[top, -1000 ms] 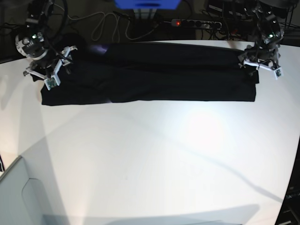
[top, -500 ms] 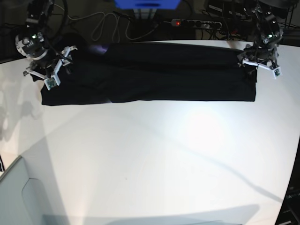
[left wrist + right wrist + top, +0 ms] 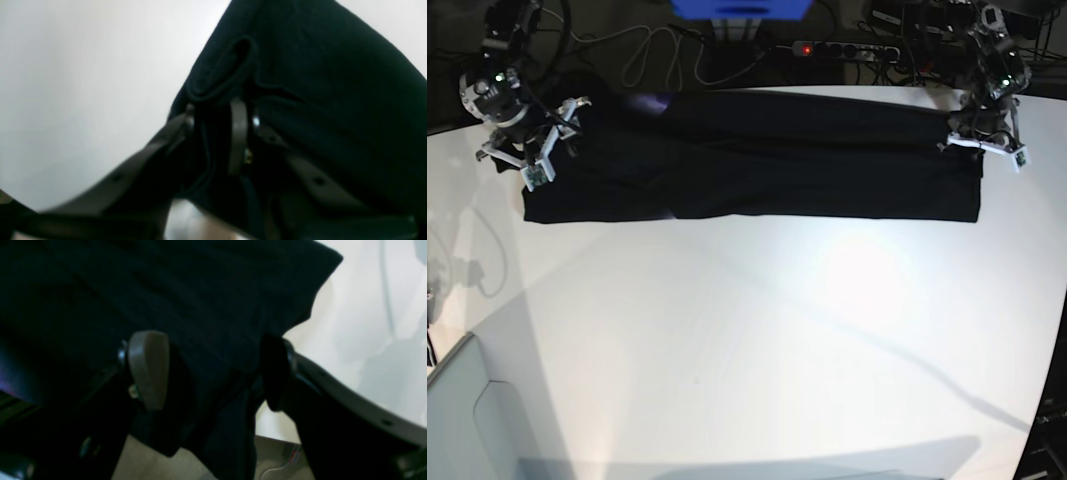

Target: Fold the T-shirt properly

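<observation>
The black T-shirt lies plain side up as a long folded band across the far part of the white table. My left gripper is at its right end. In the left wrist view this gripper is shut on a fold of the T-shirt. My right gripper is at the left end. In the right wrist view it stands wide open, with black cloth bunched between the fingers. No print shows.
A power strip, cables and a blue object lie behind the table's far edge. A pale grey panel sits at the near left corner.
The T-shirt band has shifted slightly to the right, its left edge pulling in. My left gripper has moved a little right and outward with the cloth. The right gripper stays put.
</observation>
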`<state>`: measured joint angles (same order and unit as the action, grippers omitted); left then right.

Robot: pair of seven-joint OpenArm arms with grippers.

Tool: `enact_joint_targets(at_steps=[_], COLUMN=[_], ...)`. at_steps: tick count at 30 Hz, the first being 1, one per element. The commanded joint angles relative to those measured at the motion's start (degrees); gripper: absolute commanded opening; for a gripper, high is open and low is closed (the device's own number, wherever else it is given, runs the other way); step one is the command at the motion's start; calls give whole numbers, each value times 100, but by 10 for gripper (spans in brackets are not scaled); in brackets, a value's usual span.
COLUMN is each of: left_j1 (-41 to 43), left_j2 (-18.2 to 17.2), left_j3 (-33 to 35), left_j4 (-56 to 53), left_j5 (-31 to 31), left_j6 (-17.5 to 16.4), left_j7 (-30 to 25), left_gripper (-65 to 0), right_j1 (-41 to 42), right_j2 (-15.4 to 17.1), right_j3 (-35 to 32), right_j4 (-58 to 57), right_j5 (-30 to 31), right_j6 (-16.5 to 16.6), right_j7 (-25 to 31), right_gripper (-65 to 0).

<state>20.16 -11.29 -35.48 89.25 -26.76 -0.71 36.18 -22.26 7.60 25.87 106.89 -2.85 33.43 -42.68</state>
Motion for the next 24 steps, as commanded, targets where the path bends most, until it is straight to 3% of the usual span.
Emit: enact_joint_targets(at_steps=[1,3,4,9,19,24], left_j1=[54,54,54,63,274,274], left_j2=[-36,-18,-27,-54,201,201], left_j3=[-16,-34,-34,-34,-8,10], left_j4=[29,37,37,213,2051,2094], left_j5=[140,140,140,140,175,184], left_j6=[58,58,58,58,58,67], left_j7=[210,210,228,219,272,280], left_gripper=[-559,-645,-650,-650,-650,-650], right_j1=[-2,-2,-2,-2,-2,-2], right_j2=[54,54,54,54,54,54], right_j3=[46,46,46,46,37,37], right_j4=[76,76,76,76,76,76], right_j5=[26,26,26,26,26,26], right_j6=[151,151,151,151,151,151], right_j7=[79,79,79,79,61,61], right_gripper=[-260,-260,-260,-260,-260,-260])
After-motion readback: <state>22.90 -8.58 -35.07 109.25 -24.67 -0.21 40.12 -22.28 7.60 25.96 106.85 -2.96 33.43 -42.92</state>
